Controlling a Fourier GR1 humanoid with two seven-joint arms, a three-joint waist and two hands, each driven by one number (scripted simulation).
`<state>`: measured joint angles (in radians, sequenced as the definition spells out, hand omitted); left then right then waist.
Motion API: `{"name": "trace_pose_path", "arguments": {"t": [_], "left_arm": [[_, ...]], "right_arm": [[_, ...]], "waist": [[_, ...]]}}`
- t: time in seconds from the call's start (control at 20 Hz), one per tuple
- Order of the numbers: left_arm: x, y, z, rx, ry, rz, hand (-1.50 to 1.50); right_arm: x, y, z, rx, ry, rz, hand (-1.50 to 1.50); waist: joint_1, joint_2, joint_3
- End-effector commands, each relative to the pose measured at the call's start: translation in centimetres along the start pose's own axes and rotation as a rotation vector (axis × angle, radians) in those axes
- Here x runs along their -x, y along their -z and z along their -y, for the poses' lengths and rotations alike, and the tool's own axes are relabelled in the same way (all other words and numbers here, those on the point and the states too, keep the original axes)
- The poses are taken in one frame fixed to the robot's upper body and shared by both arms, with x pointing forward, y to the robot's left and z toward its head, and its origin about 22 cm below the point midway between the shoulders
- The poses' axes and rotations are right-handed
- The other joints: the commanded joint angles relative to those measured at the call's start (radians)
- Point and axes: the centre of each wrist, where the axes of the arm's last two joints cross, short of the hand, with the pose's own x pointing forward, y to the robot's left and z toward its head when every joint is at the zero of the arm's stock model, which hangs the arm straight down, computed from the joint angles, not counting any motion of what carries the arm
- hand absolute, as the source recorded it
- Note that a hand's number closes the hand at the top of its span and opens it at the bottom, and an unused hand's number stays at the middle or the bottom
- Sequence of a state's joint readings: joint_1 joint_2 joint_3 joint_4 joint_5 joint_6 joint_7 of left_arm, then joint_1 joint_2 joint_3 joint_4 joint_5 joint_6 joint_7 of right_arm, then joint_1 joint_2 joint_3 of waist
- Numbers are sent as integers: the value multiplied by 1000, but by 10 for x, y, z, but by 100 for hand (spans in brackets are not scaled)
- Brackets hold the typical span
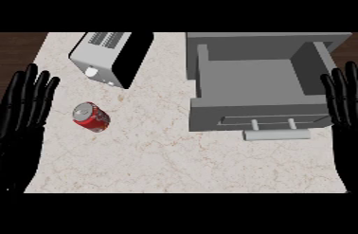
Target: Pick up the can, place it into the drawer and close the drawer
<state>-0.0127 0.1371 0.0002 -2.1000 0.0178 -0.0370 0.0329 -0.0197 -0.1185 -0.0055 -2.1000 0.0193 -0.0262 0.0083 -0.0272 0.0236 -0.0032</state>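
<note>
A red can (91,117) with a silver top stands on the marble counter, left of centre. The grey drawer (210,112) is pulled open at the right, its inside bare, with a pale bar handle (276,134) on its front. My left hand (21,119) rests open at the left edge, fingers up, a short way left of the can and not touching it. My right hand (344,114) rests open at the right edge, beside the drawer's right wall.
A silver and black toaster (111,57) stands at the back left, behind the can. The grey cabinet body (265,40) lies behind the drawer. Bare marble counter (174,162) spreads along the front.
</note>
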Motion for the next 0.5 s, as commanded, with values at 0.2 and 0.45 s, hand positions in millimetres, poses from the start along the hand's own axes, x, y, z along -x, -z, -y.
{"name": "trace_pose_path", "arguments": {"t": [0.2, 0.45], "left_arm": [[9, 3, -8, -322, 96, -41, -150], [30, -35, -22, -609, 53, -417, -150]], "right_arm": [[5, -1, 0, 12, 39, -10, -150], [19, -21, 18, 133, 38, -311, -150]], "waist": [[26, -24, 4], [30, -25, 4]]}}
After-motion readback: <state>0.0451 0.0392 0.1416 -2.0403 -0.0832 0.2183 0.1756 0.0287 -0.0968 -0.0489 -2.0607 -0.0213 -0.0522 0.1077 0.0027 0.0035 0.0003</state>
